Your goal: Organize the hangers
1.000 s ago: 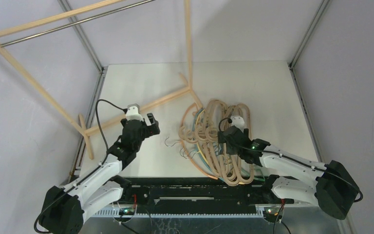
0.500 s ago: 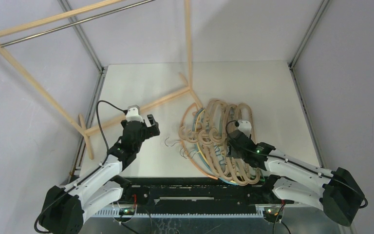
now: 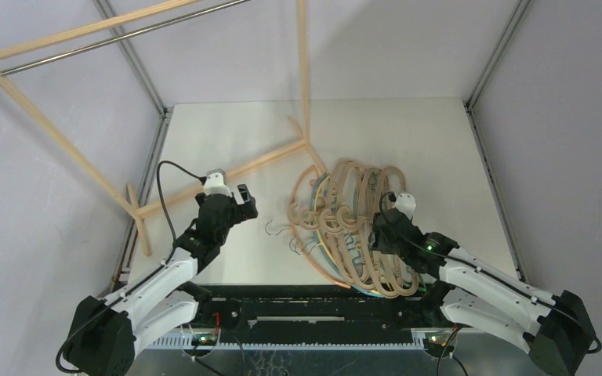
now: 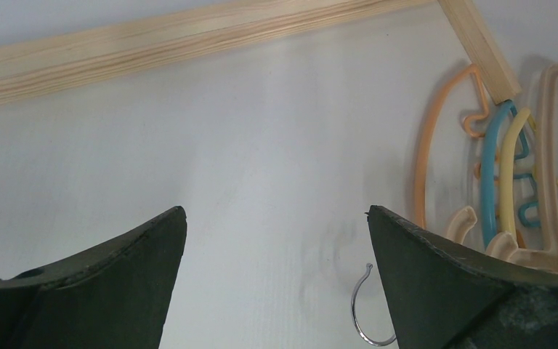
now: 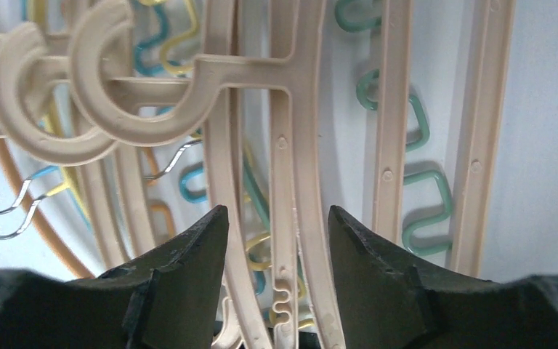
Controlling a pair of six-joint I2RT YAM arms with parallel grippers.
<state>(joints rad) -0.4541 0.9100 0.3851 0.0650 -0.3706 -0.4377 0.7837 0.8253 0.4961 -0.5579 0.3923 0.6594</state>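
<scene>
The hangers (image 3: 343, 205) lie in a tangled pile right of the table's middle, their metal hooks (image 3: 278, 229) pointing left. Curved light-wood hangers (image 5: 290, 87) lie over thin green (image 5: 423, 182), teal and yellow ones. My right gripper (image 3: 376, 236) is down on the pile's near right part. In the right wrist view this gripper (image 5: 277, 209) is closing on the long bars of the light-wood hangers, which run between its fingers. My left gripper (image 3: 244, 200) hovers left of the pile, open and holding nothing. In the left wrist view, one metal hook (image 4: 363, 313) lies beside the right finger of this gripper (image 4: 276, 211).
The big light-wood rack frame (image 3: 227, 176) stands upright at the table's left and back, its metal rail (image 3: 117, 35) high at the upper left. One wooden bar (image 4: 189, 40) crosses just beyond my left gripper. Orange (image 4: 421, 160), teal (image 4: 488, 174) and yellow (image 4: 507, 167) hangers lie at its right.
My right gripper has moved right and toward the near edge over the pile and partly closed from wide open around the light-wood bars. The left arm has not moved.
</scene>
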